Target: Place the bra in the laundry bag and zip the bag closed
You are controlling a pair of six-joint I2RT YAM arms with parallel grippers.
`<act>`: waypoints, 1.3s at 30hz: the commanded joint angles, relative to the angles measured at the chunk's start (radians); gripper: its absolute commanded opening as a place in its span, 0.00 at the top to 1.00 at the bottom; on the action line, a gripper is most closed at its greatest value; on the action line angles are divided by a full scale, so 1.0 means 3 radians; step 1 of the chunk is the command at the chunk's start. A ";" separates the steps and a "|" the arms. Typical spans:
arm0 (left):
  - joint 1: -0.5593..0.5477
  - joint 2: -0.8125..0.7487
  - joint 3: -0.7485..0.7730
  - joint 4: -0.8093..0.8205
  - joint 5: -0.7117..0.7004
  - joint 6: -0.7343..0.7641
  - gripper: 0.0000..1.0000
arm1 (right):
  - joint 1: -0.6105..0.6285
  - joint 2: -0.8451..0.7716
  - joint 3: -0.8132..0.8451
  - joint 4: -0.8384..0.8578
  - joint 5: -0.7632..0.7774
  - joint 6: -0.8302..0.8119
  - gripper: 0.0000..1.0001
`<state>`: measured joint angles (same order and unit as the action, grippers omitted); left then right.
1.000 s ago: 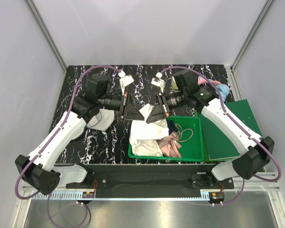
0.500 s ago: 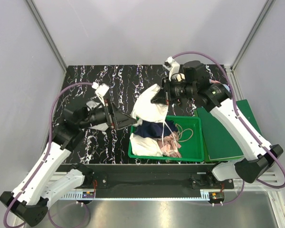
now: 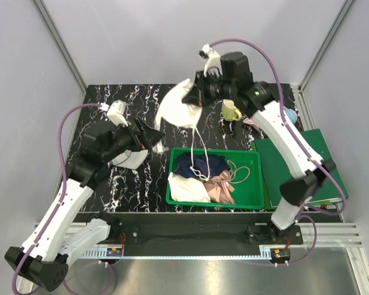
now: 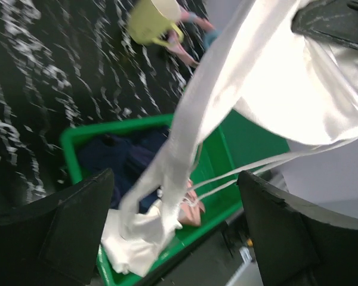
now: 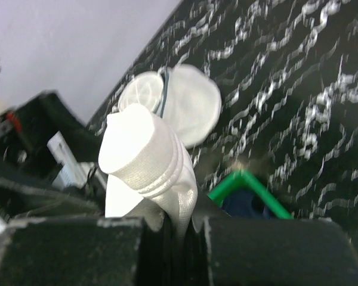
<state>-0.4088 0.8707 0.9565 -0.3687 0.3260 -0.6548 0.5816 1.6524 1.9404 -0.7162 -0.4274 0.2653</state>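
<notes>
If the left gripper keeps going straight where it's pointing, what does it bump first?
Probably the bra dangling from the right gripper. The green bin lies beyond it, though depth is unclear.

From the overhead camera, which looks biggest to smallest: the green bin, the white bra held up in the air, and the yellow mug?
1. green bin
2. bra, though it hangs nearer the camera than the others, so it may look larger than it is
3. yellow mug, plainly the smallest

Left gripper (image 3: 150, 137) gapes wide — right gripper (image 3: 195, 93) raised high, clamped.
</notes>
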 commanded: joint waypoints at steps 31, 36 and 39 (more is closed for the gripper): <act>0.0713 0.0793 0.0769 -0.0673 -0.1256 0.0326 0.13 | -0.0348 0.2478 0.1120 0.1436 -0.0145 0.1202 1.00; 0.0820 0.1719 0.1146 -0.0586 -0.0858 0.0357 0.11 | -0.0568 0.2810 0.1156 0.1406 -0.0150 0.1075 1.00; 0.0831 0.2254 0.1387 -0.0464 -0.0623 0.0439 0.13 | -0.0614 0.2959 0.1263 0.1319 -0.0171 0.0962 1.00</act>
<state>-0.1658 1.3937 1.2713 -0.5751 -0.0002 -0.5632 0.4072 2.5134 2.2608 -0.3553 -0.4820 0.6197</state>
